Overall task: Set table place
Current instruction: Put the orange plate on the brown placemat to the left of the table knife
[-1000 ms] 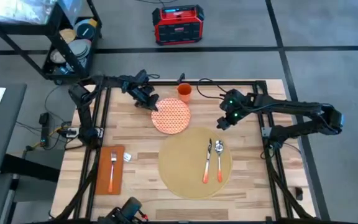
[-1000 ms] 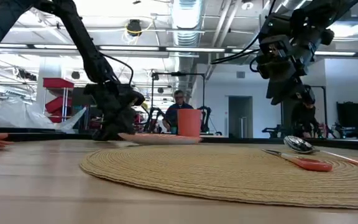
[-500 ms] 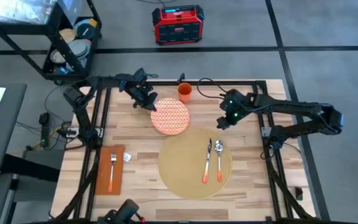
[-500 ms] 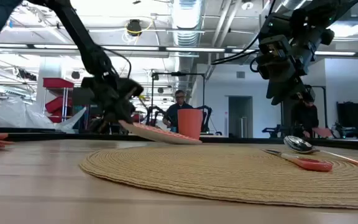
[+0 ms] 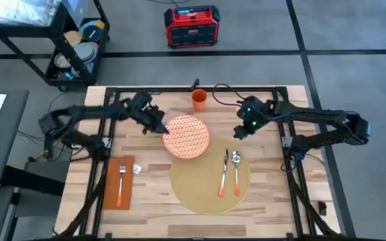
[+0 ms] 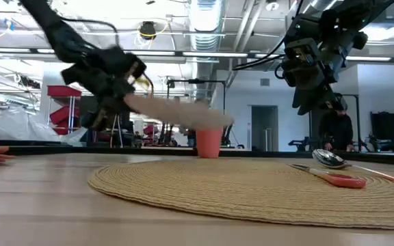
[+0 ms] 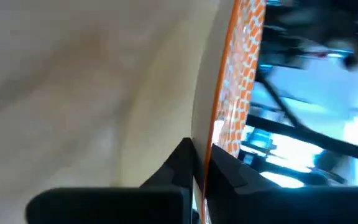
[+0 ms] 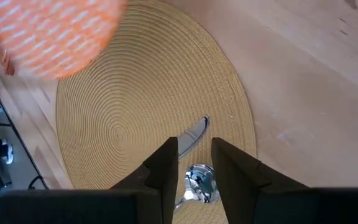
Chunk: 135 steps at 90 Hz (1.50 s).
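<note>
Overhead, your left pincer (image 5: 158,126) grips the plate (image 5: 187,136) by its rim, lifted clear of the desk (image 5: 146,187) and overlapping the placemat (image 5: 200,184); low view blurs it. Right pincer (image 5: 241,132) hovers, slightly parted, empty.

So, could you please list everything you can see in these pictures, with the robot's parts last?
table: one, light wood, black frame, under everything.
placemat: one, tan, round, near middle of the table.
plate: one, orange and white, held above the table at the placemat's far edge.
cup: one, orange, far edge of the table.
knife: one, orange handle, on the placemat's right part.
spoon: one, orange handle, right of the knife.
napkin: one, orange, left of the placemat.
fork: one, orange handle, on the napkin.
red case: one, on the floor beyond the table.
cart: one, black, far left.
left gripper: fingers shut on the plate's rim.
right gripper: fingers open, above the table by the placemat's far right.
</note>
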Tool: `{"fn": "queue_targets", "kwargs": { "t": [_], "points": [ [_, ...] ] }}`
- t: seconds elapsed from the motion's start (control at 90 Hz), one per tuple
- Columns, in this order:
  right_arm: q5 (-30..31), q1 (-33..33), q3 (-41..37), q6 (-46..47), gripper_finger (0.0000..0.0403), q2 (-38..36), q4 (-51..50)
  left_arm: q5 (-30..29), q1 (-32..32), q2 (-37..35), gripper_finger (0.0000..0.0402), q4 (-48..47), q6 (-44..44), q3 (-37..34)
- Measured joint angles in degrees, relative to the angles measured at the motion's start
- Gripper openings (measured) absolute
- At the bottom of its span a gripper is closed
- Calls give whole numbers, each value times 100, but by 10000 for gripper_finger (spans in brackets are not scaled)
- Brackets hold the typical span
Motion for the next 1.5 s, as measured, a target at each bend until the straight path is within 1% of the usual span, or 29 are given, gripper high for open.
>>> {"fn": "queue_targets", "kwargs": {
  "t": [0.089, 0.144, 0.2, 0.267, 0.367, 0.533, 0.678, 0.856, 0.922, 1.189, 1.344, 1.5],
  "points": [
    [0, 0, 0, 2, 87, 0, 0, -521, -481, -318, 0, 1205, -928, -531],
    [0, 0, 0, 5, 87, 0, 0, -981, -826, -447, 0, 1555, -1276, -721],
    [0, 0, 0, 17, 87, 0, 2, -1404, -1174, -498, 0, 1640, -1497, -822],
    [7, -2, 0, 17, 87, 0, 6, -1666, -1541, -475, 0, 1543, -1581, -854],
    [24, -1, 0, 19, 87, 0, 6, -1865, -1940, -338, 0, 1567, -1650, -842],
    [26, 0, 0, 20, 87, 0, 2, -2244, -2354, 11, 0, 2235, -1841, -784],
    [26, 0, 0, 15, 87, 0, 2, -2459, -2653, 478, 0, 2605, -2074, -786],
    [26, 0, 0, -126, 87, -2, -3, -2628, -2952, 1126, 0, 3519, -2378, -778],
    [24, 0, 0, -133, 87, -2, 0, -2703, -3053, 1307, 0, 3690, -2445, -681],
    [24, 2, 0, -241, 87, -2, -20, -2738, -3469, 1784, 0, 3654, -2513, -432],
    [24, 2, 0, -248, 87, 0, -18, -2946, -3498, 1795, 0, 3529, -2388, -421],
    [22, 2, 0, -243, 87, -2, -20, -2990, -3495, 1798, 0, 3347, -2385, -422]
  ]
}}
